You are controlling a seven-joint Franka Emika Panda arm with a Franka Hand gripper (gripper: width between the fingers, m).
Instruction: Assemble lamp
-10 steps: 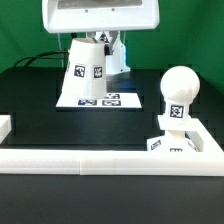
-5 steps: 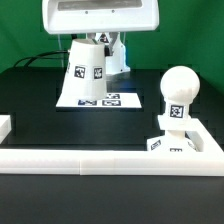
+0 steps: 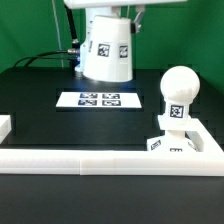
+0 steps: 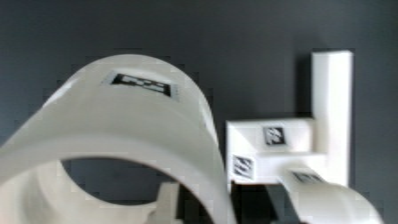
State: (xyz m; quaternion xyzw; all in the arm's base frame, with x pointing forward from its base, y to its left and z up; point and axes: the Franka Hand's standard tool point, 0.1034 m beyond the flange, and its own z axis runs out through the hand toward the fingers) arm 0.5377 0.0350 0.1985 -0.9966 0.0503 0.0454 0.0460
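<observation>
The white cone shade (image 3: 107,50) hangs in the air above the table, behind the marker board (image 3: 100,99). My gripper (image 3: 106,10) holds it from above, shut on its top; the fingers are mostly hidden. The ball-topped bulb (image 3: 178,88) stands upright on the square base (image 3: 167,143) at the exterior view's right, in the corner of the rim bars. In the wrist view the shade (image 4: 125,130) fills the lower left of the picture, with the base (image 4: 270,140) and the bulb (image 4: 320,195) beside it, further below.
A long white rim bar (image 3: 100,160) runs along the front of the black table and another short one (image 3: 5,126) sits at the exterior view's left. A rim bar (image 4: 334,95) also shows in the wrist view. Cables lie at the back left.
The shade has been lifted off the marker board and has moved up and toward the exterior view's right. The tags on the board now show in full. Bulb and base have not moved.
</observation>
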